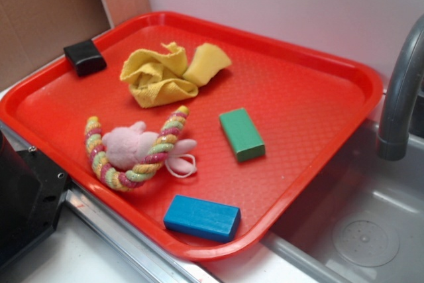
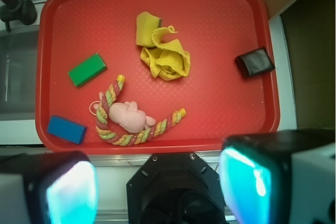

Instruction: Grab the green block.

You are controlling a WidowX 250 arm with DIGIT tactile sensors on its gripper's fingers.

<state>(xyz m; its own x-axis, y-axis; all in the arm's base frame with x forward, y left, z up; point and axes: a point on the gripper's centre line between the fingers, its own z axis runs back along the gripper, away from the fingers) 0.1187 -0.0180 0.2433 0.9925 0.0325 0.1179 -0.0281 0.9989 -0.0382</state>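
gripper point(image 2: 157, 187) fingers cut off at the frame edge, apparently spread, holding nothing; green block point(image 1: 242, 134) plain, smooth, flat on the red tray point(image 1: 318, 64).

A red tray point(image 1: 344, 117) sits on a pale counter point(image 1: 79, 256), its far corner overhanging a steel sink point(image 1: 371, 230). On the tray lie a green block point(image 1: 242, 134) near the middle, a blue block point(image 1: 202, 217) at the near edge, a crumpled yellow cloth point(image 1: 169, 73), a pink plush point(image 1: 129, 145) wrapped in a striped rope point(image 1: 159, 154), and a small black block point(image 1: 85, 56) at the far left rim.
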